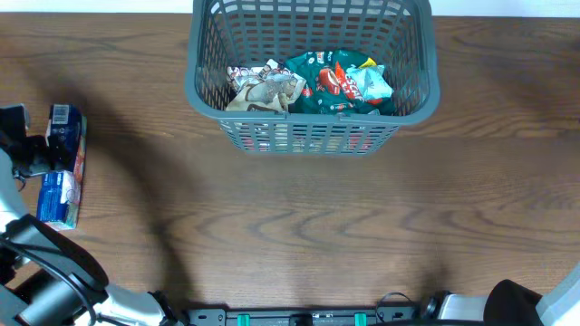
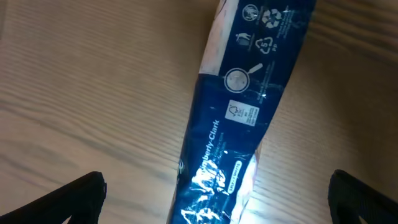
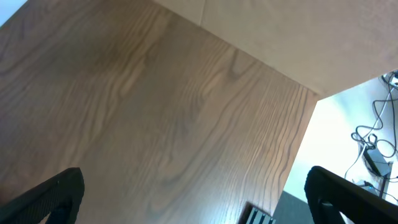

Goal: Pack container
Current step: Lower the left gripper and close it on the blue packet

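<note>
The container [image 1: 313, 127], a grey slotted basket, stands at the back middle of the table. It holds a tan packet [image 1: 265, 89] and a green and red packet [image 1: 340, 83]. A blue packet [image 1: 63, 167] lies flat on the table at the far left. My left gripper [image 1: 27, 140] hovers over it, open. In the left wrist view the blue packet [image 2: 242, 112] runs lengthwise between the spread fingers [image 2: 71, 199], untouched. My right gripper [image 3: 196, 199] is open over bare wood near the table's corner, holding nothing.
The wooden table [image 1: 299, 217] stretches between the basket and the front edge. The right arm's base [image 1: 544, 308] sits at the front right corner. Cables [image 3: 373, 149] lie on the floor beyond the table's edge.
</note>
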Action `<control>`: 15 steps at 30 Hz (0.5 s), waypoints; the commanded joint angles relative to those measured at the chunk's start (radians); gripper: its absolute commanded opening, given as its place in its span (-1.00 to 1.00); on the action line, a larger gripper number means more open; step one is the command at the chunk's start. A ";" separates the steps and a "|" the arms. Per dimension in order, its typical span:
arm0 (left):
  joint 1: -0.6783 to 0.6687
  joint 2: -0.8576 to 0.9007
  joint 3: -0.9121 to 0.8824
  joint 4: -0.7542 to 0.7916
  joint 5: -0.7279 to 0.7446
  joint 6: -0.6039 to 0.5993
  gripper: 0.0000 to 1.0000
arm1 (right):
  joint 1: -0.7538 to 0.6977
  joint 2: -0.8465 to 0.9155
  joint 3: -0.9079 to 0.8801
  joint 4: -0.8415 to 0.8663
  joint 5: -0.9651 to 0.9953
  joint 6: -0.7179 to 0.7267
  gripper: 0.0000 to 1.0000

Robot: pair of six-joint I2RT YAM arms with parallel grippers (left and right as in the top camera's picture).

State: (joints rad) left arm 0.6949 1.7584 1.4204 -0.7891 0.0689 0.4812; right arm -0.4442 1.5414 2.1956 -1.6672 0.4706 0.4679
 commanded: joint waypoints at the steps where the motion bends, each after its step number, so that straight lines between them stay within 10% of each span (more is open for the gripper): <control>1: 0.002 0.060 -0.001 0.002 0.051 0.039 0.97 | -0.007 -0.010 0.000 -0.002 0.011 0.017 0.98; 15: 0.000 0.247 -0.001 0.066 0.051 0.039 0.97 | -0.007 -0.010 0.000 -0.002 0.011 0.017 0.99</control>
State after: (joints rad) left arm 0.6956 1.9652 1.4200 -0.7284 0.1059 0.5030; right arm -0.4442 1.5414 2.1956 -1.6672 0.4706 0.4679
